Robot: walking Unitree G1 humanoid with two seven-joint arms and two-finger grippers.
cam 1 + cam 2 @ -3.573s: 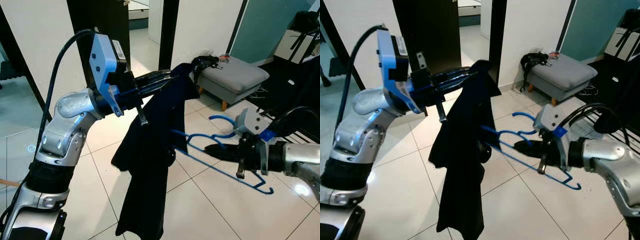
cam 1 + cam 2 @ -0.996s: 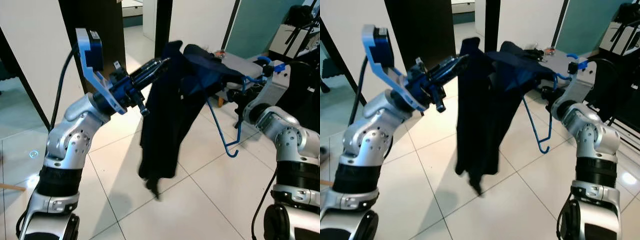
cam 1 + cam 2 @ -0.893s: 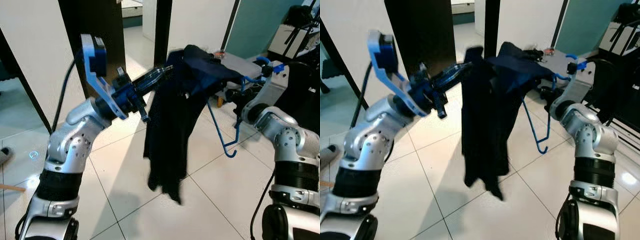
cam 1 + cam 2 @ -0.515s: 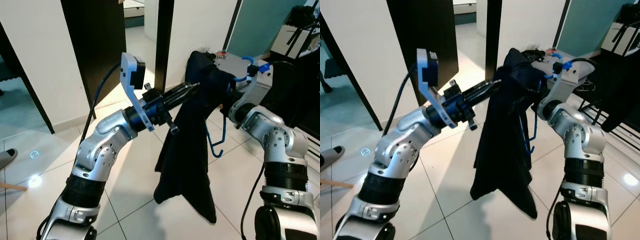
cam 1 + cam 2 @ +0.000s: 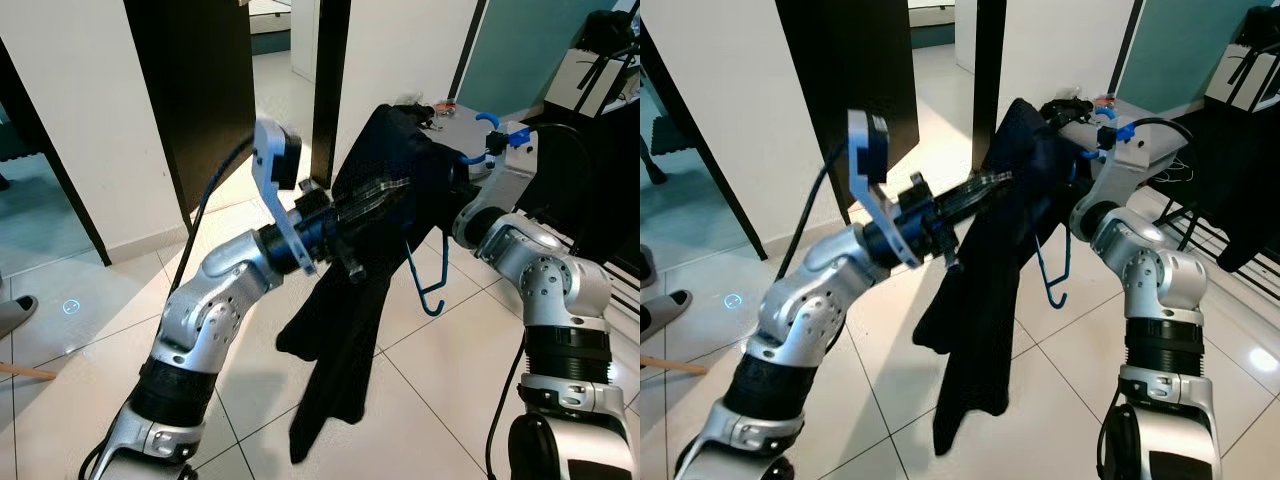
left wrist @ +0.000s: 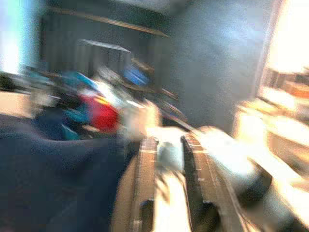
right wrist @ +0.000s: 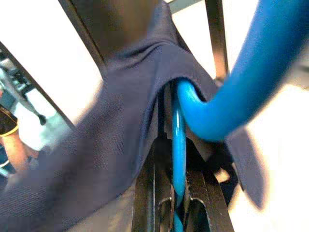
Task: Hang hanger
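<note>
A dark navy garment point(image 5: 345, 340) hangs over a blue hanger point(image 5: 432, 296) at chest height in front of me. The hanger's hook point(image 5: 486, 120) sticks up beside my right wrist. My right gripper point(image 7: 173, 195) is shut on the hanger's blue wire, with the cloth draped over it; in the eye views the garment hides it. My left gripper point(image 5: 1008, 178) reaches in from the left, its tips in front of the garment's upper part. In the blurred left wrist view its fingers point(image 6: 145, 183) sit close together beside the dark cloth point(image 6: 58, 174).
A dark door panel point(image 5: 190, 90) stands behind the left arm. A grey footstool point(image 5: 1150, 125) sits behind the right arm, and dark clothes on a rack point(image 5: 600, 160) are at the far right. A shoe point(image 5: 665, 305) lies on the tiled floor at the left.
The right gripper has carried the hanger from low on the right up into the garment. In the last half second the garment's lower part swung left and the left arm shifted slightly.
</note>
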